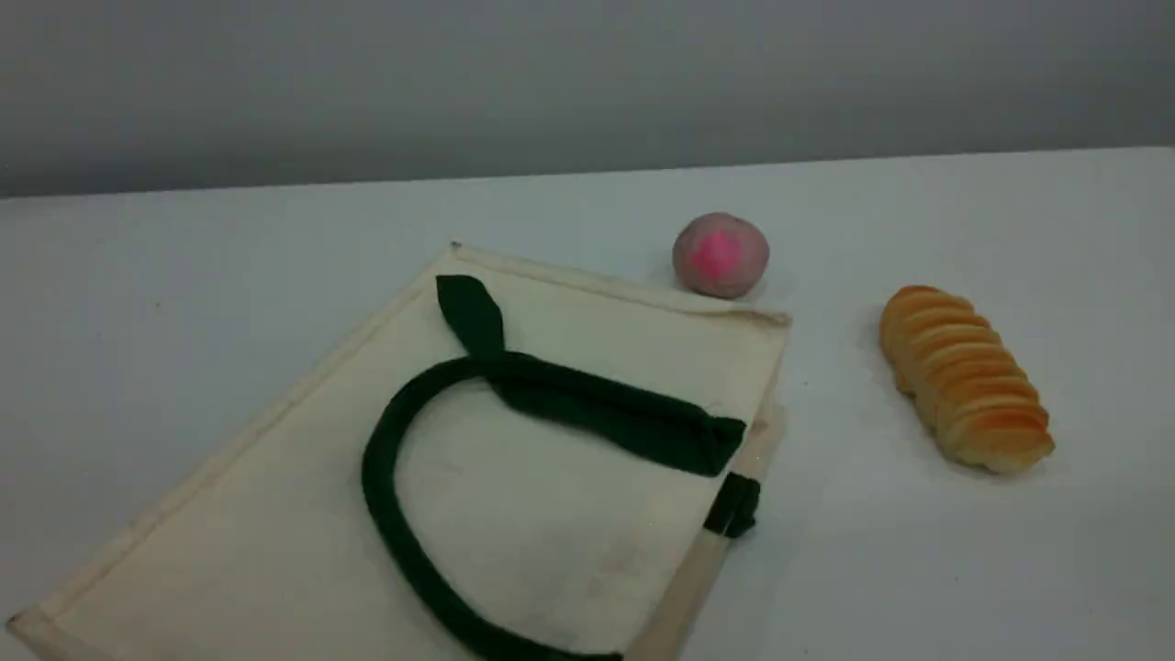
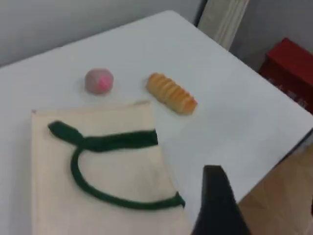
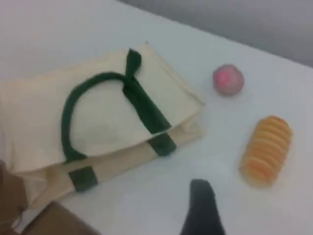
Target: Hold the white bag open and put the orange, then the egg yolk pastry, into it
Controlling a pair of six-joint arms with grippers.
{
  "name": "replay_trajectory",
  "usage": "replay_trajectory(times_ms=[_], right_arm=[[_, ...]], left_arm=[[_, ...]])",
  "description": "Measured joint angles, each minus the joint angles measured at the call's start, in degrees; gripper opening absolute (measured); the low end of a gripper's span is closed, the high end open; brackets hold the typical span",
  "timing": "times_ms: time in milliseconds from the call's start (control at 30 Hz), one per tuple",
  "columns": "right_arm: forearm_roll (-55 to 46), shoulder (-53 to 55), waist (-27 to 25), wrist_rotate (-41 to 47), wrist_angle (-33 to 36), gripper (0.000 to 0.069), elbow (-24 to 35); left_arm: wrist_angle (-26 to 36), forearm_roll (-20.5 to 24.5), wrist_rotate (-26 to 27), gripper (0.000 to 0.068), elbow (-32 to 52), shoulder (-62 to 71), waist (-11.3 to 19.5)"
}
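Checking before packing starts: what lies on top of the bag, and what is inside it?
Only its own green handle lies folded across the bag, which lies flat on the table. The top cloth covers the inside, so its contents cannot be seen.

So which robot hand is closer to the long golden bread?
Right, I think. The right gripper is well above the table, but nearer the bread; the left gripper is farther back, where the bread looks small.
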Motion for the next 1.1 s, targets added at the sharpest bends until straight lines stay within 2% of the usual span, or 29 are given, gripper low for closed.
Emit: replay_trajectory(times_ms=[200,500,733,1100], right_arm=[[-0.17,0.00,0.00,0.31,1.11,0.0461,0.94],[-0.16,0.00,0.00,0.31,1.24,0.0461,0.94],[-0.16,0.00,0.00,0.31,1.31,0.0461,0.94],[-0.11,0.00,0.00,0.31,1.37,0.0461,0.94]], left_arm=[[-0.05,3.66,-2.13,0.0401,8.69,-10.05,0.04],[-0.05,15.17,-9.16,0.0401,15.65,-17.89,0.04],[-0.23,22.65,-10.55,0.0401,18.38,-18.02,0.04],[-0.18,22.15,-10.50,0.0401,25.72,-18.02,0.04]])
